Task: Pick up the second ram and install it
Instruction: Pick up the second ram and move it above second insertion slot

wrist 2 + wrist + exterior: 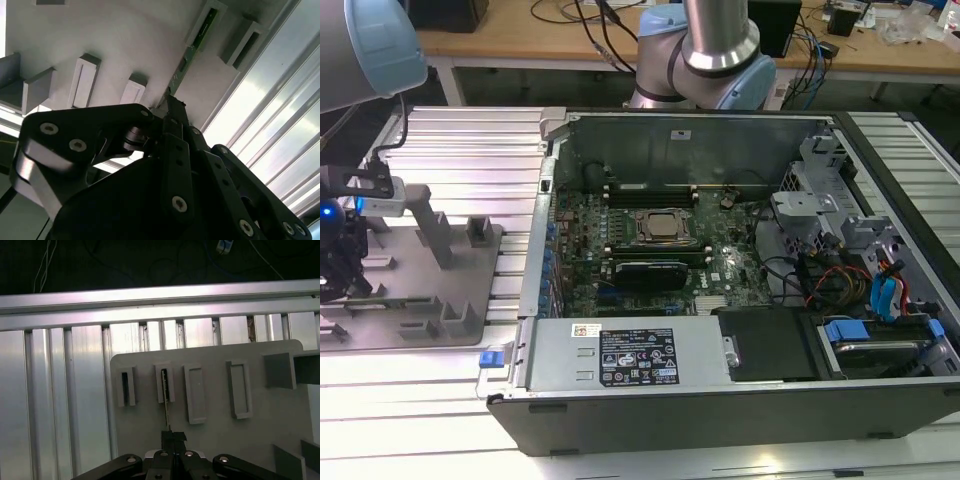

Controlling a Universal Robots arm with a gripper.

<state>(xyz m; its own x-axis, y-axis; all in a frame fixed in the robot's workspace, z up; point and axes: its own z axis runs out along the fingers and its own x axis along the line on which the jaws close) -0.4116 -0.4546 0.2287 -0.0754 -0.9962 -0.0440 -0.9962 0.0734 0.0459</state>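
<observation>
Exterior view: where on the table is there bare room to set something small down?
Bare slotted table lies beyond the grey holder tray, beside the computer case, and on the tray's near side. Crowded: the tray's posts, where the gripper is shut on the second ram, and inside the case.

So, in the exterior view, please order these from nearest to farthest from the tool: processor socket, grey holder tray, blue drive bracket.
1. Grey holder tray, under the tool, at the exterior view's left.
2. Processor socket, in the middle of the case.
3. Blue drive bracket, at the case's far right end.
</observation>
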